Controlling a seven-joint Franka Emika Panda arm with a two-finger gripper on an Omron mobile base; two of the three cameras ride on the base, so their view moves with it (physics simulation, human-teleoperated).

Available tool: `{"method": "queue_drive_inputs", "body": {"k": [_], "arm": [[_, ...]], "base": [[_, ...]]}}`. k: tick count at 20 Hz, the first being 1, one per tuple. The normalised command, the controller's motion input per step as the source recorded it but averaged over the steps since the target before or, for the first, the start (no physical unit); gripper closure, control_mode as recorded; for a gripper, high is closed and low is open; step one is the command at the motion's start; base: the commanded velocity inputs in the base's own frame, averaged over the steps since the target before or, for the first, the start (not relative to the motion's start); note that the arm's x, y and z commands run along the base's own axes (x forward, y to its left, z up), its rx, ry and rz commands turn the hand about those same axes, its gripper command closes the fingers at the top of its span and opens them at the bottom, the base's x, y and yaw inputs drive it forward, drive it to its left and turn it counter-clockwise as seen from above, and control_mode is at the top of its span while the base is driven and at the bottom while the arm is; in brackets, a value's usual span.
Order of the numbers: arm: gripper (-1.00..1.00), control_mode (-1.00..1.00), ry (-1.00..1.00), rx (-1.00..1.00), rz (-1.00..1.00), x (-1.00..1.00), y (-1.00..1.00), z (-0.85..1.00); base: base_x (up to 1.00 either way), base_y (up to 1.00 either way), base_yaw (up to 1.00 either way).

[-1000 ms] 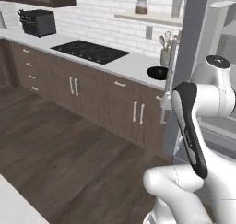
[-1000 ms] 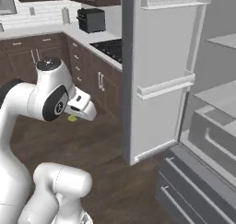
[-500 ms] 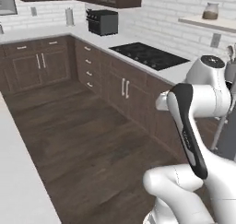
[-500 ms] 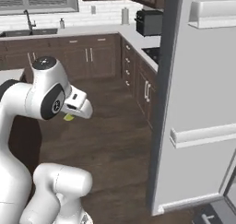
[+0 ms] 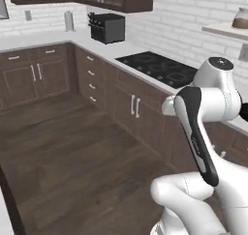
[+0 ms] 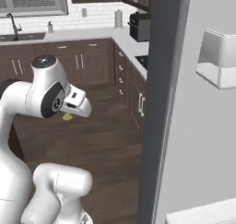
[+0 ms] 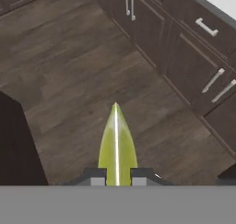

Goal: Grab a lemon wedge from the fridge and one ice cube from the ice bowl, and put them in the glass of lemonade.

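left base view: white franka arm with dark joints rises at lower right, folded at the elbow; the hand itself sits behind the forearm, so its state can't be told from here. beyond the arm, a flat black glass cooktop (image 5: 160, 67) set into a pale smooth counter (image 5: 104, 48), a boxy black toaster oven (image 5: 107, 27) further back along it, dark brown wood cabinets (image 5: 121, 103) with slim silver bar handles under it, and a dark wood-plank floor (image 5: 63, 152) with visible grain.

right base view: the gripper (image 6: 70, 115) hangs low off the white wrist, with the tiny yellow-green lemon wedge (image 6: 67, 116) poking out just beneath it, over the plank floor. to the hand's right, close to the camera, stands the tall grey smooth fridge door (image 6: 184, 108) with a white moulded door shelf (image 6: 219, 64) on its inner face. well beyond the hand, a steel sink with black tap (image 6: 18, 32) under a window.

hand view: two small dark finger tips (image 7: 94, 174) clamp the wedge from either side, so the hand is closed on it. the wedge is glossy, a narrow pointed sliver with a pale centre ridge; its long axis runs straight out from the fingers, sharp tip pointing away from the hand, wide end between the tips. past the tip, plank floor; up and right of the hand, dark cabinet fronts with silver handles.
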Motion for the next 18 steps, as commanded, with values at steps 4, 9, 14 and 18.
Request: {"method": "queue_drive_inputs", "body": {"k": [4,9,14,18], "arm": [[1.00,1.00,0.00,0.00,0.00,0.00,0.00,0.00],[1.00,1.00,0.00,0.00,0.00,0.00,0.00,0.00],[1.00,1.00,0.00,0.00,0.00,0.00,0.00,0.00],[1.00,1.00,0.00,0.00,0.00,0.00,0.00,0.00]], "base": [[0.99,0.03,-0.52],[0.66,0.02,-0.75],[0.46,0.00,-0.81],[0.52,0.12,-0.82]]}}
